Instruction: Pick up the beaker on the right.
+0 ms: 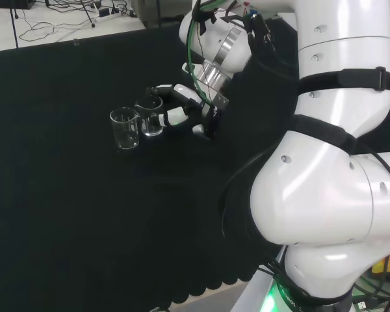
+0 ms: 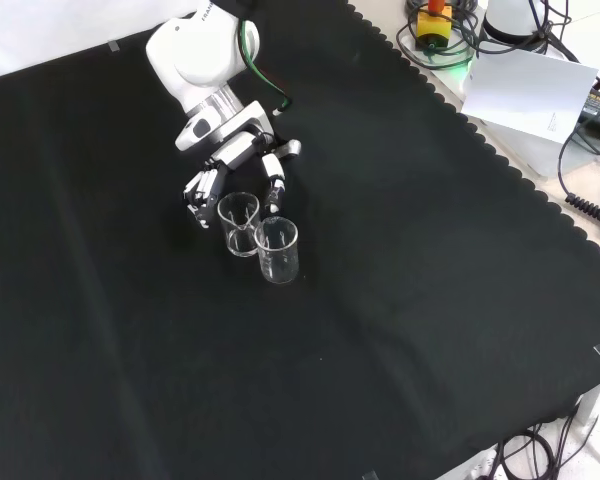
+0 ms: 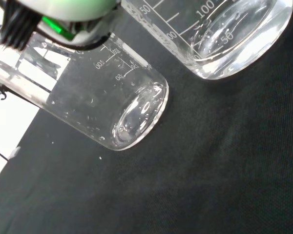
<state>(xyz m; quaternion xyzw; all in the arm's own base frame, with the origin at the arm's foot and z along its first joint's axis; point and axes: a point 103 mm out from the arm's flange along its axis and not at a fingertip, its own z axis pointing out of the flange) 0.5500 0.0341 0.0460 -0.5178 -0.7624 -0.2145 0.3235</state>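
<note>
Two clear graduated beakers stand side by side and touching on the black cloth. In the head view one beaker [image 1: 125, 129] is on the left and the other beaker [image 1: 151, 117] is on the right, next to the hand [image 1: 190, 107]. The hand's fingers [image 1: 161, 91] reach behind that right beaker and the thumb [image 1: 174, 117] lies in front of it, fairly straight, with small gaps. In the front view the hand [image 2: 235, 150] comes from the top and straddles the farther beaker [image 2: 239, 222]; the nearer beaker [image 2: 278, 249] stands free. The wrist view has both close up, one beaker [image 3: 112, 102] by the palm [image 3: 63, 12].
The black cloth [image 2: 400, 320] spreads bare around the beakers. The arm's white links [image 1: 338, 162] take up the head view's right. Cables, a paper sheet [image 2: 525, 90] and a yellow box lie off the cloth's scalloped edge at the front view's top right.
</note>
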